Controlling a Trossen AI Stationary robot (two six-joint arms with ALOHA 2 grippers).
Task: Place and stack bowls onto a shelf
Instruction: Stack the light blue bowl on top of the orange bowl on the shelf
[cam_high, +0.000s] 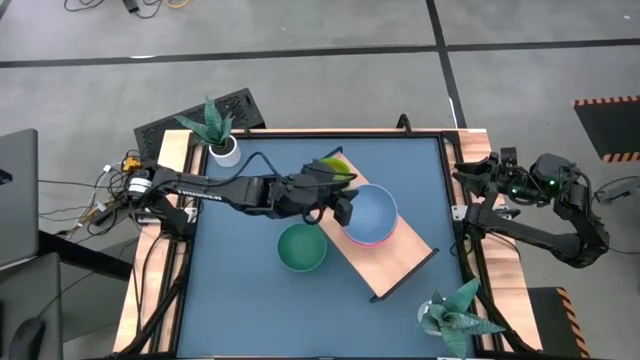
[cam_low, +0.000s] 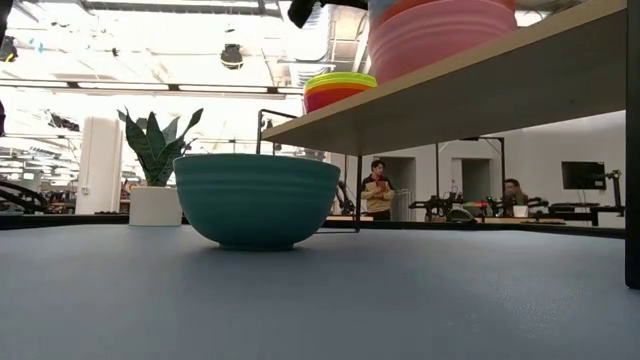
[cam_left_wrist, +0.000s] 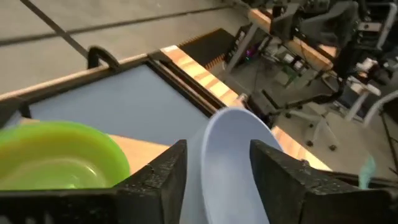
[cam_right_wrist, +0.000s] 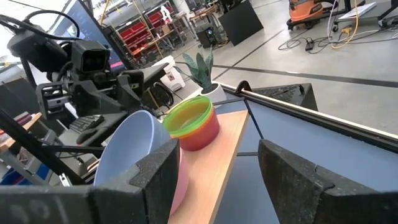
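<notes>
One teal bowl (cam_low: 257, 198); two stacks on shelf (cam_high: 405, 265).

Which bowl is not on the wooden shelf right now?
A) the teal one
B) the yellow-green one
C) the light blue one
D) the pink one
A: the teal bowl sits on the blue tabletop beside the shelf, while the light blue bowl rests in the pink bowl on the shelf, and the yellow-green bowl tops the other stack there.
</notes>
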